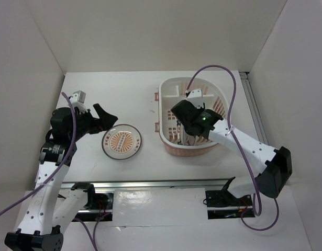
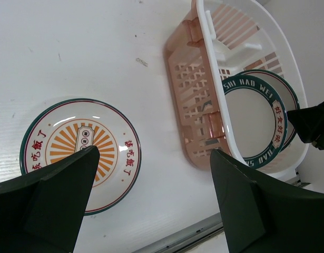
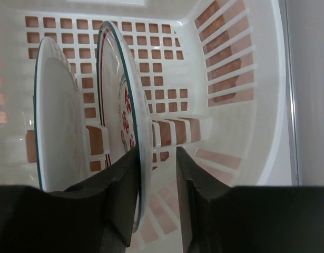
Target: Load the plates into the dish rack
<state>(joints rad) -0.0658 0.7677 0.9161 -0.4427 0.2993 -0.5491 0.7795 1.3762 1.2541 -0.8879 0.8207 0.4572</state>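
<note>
Right wrist view: two plates [image 3: 61, 110] stand in the dish rack [image 3: 241, 105], right gripper [image 3: 155, 195] slightly open astride one; sunburst plate [image 1: 121, 141] lies unloaded on the surface [image 1: 98, 94], beneath the wide-open, empty left gripper [image 2: 154, 153].

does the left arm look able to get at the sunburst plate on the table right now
Probably yes. The left gripper hangs open close by the sunburst plate, which lies flat with nothing on it, and the dish rack stands apart to its right.
</note>
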